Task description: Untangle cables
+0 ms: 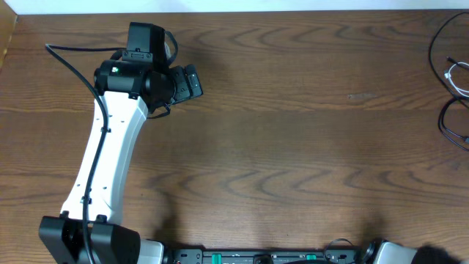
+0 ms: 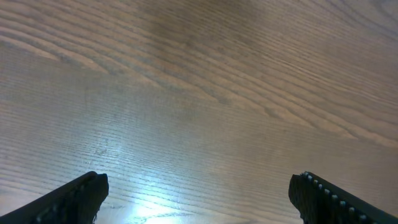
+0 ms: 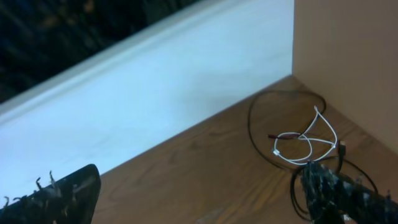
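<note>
A thin black cable point(image 1: 448, 125) lies in loose loops at the table's far right edge, with a short white cable point(image 1: 457, 76) looped over it. Both also show in the right wrist view, the white cable point(image 3: 309, 142) crossing the black cable point(image 3: 255, 134) near the corner. My left gripper point(image 1: 192, 81) is at the far left of the table, open and empty over bare wood point(image 2: 198, 186). My right gripper point(image 3: 199, 193) is open and empty, high above the table, with the cables ahead to its right; only its arm base point(image 1: 388, 254) shows in the overhead view.
The wooden table point(image 1: 293, 147) spans the view. A white wall strip point(image 3: 155, 93) and a tan side panel point(image 3: 348, 56) meet behind the cables. The left arm's white link point(image 1: 110, 154) slants across the left side. A black arm cable point(image 1: 69, 62) trails at the back left.
</note>
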You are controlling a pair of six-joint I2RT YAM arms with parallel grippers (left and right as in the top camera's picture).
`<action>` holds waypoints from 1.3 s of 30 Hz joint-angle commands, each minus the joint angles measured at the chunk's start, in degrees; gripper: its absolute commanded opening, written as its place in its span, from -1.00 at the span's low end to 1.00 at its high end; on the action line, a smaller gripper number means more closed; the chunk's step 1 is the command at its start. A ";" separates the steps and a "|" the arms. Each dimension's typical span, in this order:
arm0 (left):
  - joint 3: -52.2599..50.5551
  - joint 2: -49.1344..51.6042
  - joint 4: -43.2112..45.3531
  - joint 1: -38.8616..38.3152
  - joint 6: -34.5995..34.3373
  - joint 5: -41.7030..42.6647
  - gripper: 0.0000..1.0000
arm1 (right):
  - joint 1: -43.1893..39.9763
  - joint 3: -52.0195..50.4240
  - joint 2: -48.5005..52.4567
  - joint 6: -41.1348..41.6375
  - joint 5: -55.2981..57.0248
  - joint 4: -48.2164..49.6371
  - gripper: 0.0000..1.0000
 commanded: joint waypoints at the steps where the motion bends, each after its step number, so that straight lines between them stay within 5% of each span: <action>1: -0.17 0.20 -0.11 -0.09 0.79 -0.33 0.96 | 0.39 -0.02 -7.19 0.35 -1.62 -2.23 0.98; 15: -0.17 0.20 -0.11 -0.09 0.79 -0.33 0.96 | 4.61 -0.02 -31.41 0.37 -2.29 -4.07 0.99; 23: -0.17 0.20 -0.11 -0.09 0.79 -0.33 0.96 | 6.27 -0.02 -33.44 0.35 -2.23 -10.62 0.99; 31: -0.17 0.20 -0.11 -0.09 0.79 -0.33 0.96 | 6.10 -0.59 -33.51 -1.05 0.09 -30.23 0.99; 39: -0.17 0.20 -0.11 -0.09 0.79 -0.33 0.96 | 6.19 -8.79 -36.35 -1.57 4.02 -29.64 0.99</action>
